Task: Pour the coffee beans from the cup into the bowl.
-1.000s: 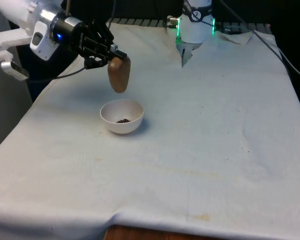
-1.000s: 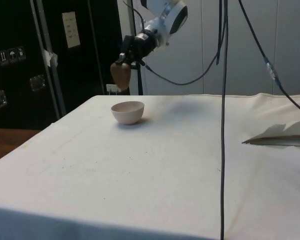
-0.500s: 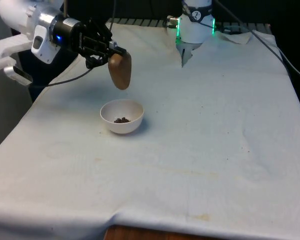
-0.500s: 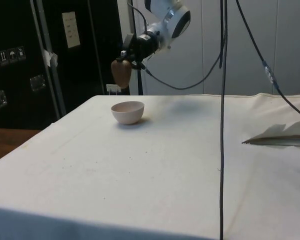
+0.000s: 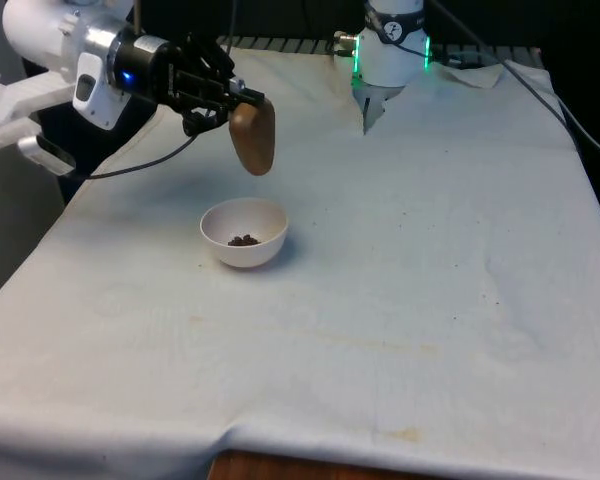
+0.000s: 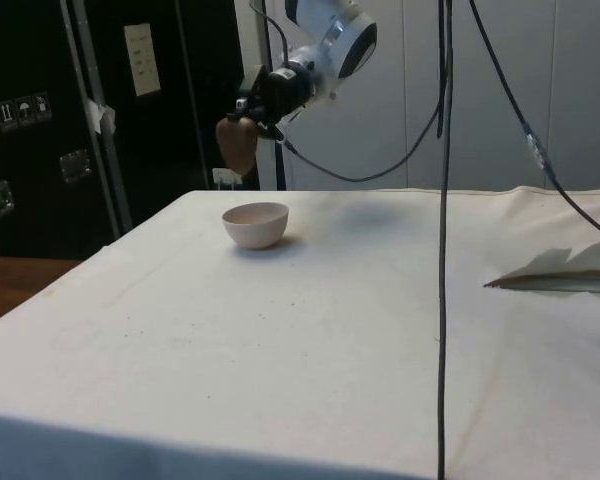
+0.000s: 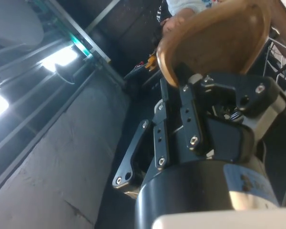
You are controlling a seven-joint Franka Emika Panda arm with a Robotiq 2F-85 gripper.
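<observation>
White-clothed counter (image 5: 400,260) fills the frame; jaws clamped on the brown cup (image 5: 252,137), upended at upper left. Bowl (image 5: 244,232) just below already holds beans (image 5: 244,240). Best righted slowly before leaving the rim.

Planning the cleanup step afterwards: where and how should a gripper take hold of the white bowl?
Pinch the rim of the white bowl, coming straight down from above. It sits upright and open on the cloth, its round sides look too wide to span, and the coffee beans lie low in the middle, away from the rim.
</observation>
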